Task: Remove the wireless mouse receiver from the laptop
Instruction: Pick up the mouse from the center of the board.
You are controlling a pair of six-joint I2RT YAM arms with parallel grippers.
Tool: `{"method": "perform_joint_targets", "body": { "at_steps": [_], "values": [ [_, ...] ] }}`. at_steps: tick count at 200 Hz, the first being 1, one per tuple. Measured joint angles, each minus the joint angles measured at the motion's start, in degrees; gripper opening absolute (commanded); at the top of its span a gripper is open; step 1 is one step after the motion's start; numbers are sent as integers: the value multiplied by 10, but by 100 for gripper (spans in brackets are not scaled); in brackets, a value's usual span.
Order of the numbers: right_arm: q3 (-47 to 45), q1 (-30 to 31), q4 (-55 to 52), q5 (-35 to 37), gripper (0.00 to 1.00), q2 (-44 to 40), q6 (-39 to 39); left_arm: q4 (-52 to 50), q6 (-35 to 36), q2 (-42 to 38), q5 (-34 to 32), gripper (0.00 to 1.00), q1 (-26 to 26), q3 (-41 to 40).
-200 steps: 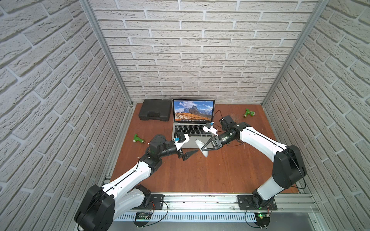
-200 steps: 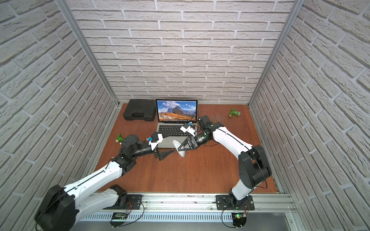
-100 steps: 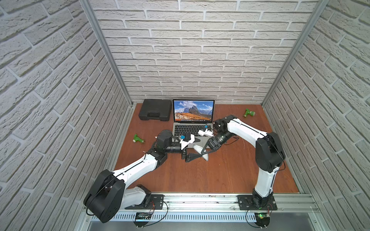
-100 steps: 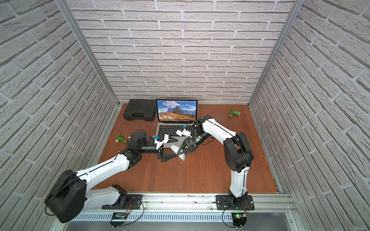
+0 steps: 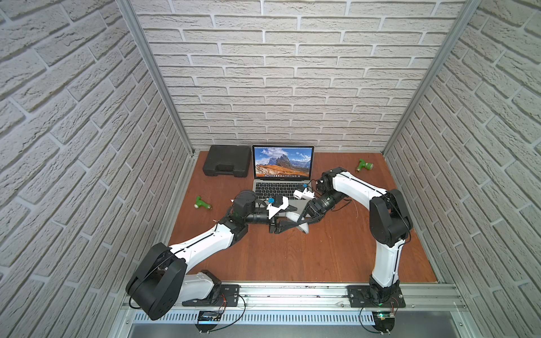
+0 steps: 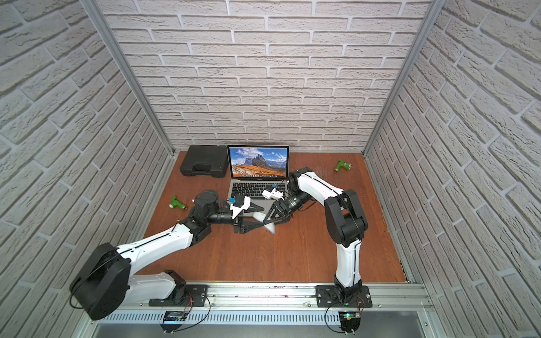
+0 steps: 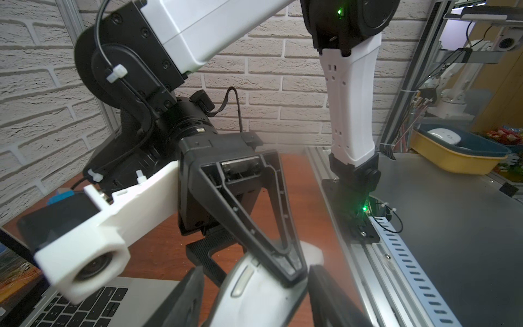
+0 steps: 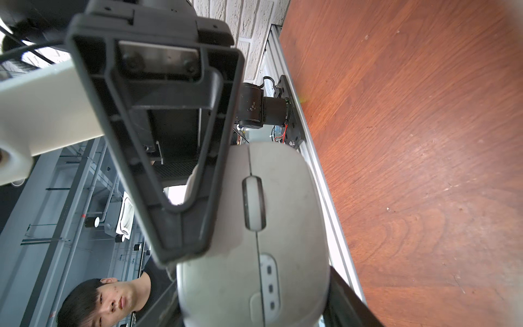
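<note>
Wireless mouse receiver: too small to make out in any view. Laptop [image 5: 281, 164]: open, far centre of table [image 5: 322, 257]. Mouse [image 6: 270, 227]: raised just near of laptop, clamped in right gripper [image 8: 252, 277]. Left gripper [image 7: 254, 271]: fingers flank mouse; grip cannot be told.

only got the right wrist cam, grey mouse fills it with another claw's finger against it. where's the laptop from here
Observer: The laptop stands open just behind the mouse, toward the back wall, with its screen lit.
Operator: is the receiver plugged in
Observer: It's too small to tell. In a top view the right arm's wrist camera sits over the laptop's edge on that arm's side.
Operator: is that other claw gripping yet
Observer: In the left wrist view the left claw has a finger on each side of the mouse, but I can't tell if they touch it.
</note>
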Motion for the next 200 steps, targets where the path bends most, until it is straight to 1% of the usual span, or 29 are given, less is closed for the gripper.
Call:
{"method": "perform_joint_targets", "body": {
  "at_steps": [14,43,73,115,135,149,166,180,200],
  "values": [
    [-3,-1,0,0,30,-5,-2,2,0,3,0,71,0,0],
    [-9,-1,-3,-2,29,-24,-3,0,0,12,-1,74,0,0],
    [-10,1,-6,-5,30,-37,-3,0,-4,23,2,67,0,0],
    [-10,1,-10,-7,29,-37,-3,3,-14,24,9,64,0,0],
    [-9,1,-16,-8,30,-37,-3,6,-20,24,14,57,0,0],
    [-8,0,-21,-9,30,-37,-3,7,-24,23,18,55,0,0],
    [-6,-2,-21,-9,31,-37,-3,7,-24,23,19,49,1,-1],
    [-5,-5,-21,-8,31,-37,-3,4,-24,23,19,48,2,-1],
    [-3,-6,-21,-9,31,-35,-3,2,-24,22,17,40,2,-1]
  ]
}}
